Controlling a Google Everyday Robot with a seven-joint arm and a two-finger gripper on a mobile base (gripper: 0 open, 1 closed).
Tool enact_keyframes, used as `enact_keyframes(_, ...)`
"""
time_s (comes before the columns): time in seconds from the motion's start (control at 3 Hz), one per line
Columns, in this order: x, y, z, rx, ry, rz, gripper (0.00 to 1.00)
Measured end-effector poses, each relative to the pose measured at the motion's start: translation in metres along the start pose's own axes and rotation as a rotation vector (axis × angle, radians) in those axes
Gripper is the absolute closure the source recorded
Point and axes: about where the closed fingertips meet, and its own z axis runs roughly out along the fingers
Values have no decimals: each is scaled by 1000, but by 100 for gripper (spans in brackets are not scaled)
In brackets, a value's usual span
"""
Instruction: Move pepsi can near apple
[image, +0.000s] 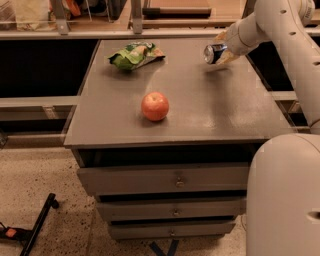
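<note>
While I'm standing here watching, the gripper (221, 49) is up by the far right corner of the table (215, 112), reaching in from the right side on that big white arm (280, 30). Its fingers (228, 58) are clamped around the pepsi can (213, 52), one above it and one below. The can is tipped on its side with a silver end facing toward the front-left. From where I am it looks like it's hanging just above the surface, since there's a soft shadow on the table right under it, but I can't swear it isn't touching.

The apple (155, 106) sits upright near the front edge, a bit left of the middle, well apart from the can. So the can is nowhere near it right now: basically diagonal across the table.

Over at the far left corner there's a crumpled green snack bag (136, 54), lying flat, apart from everything else.

Under the tabletop there's a stack of drawers (165, 180), all closed. The robot's white base (285, 195) stands by the front right corner.
</note>
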Motion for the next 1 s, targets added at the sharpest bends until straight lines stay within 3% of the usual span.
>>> enact_keyframes(0.33, -11, -7, -18, 9, -28, -23, 100)
enact_keyframes(1.0, -30, -1, -44, -22, -82, -55, 100)
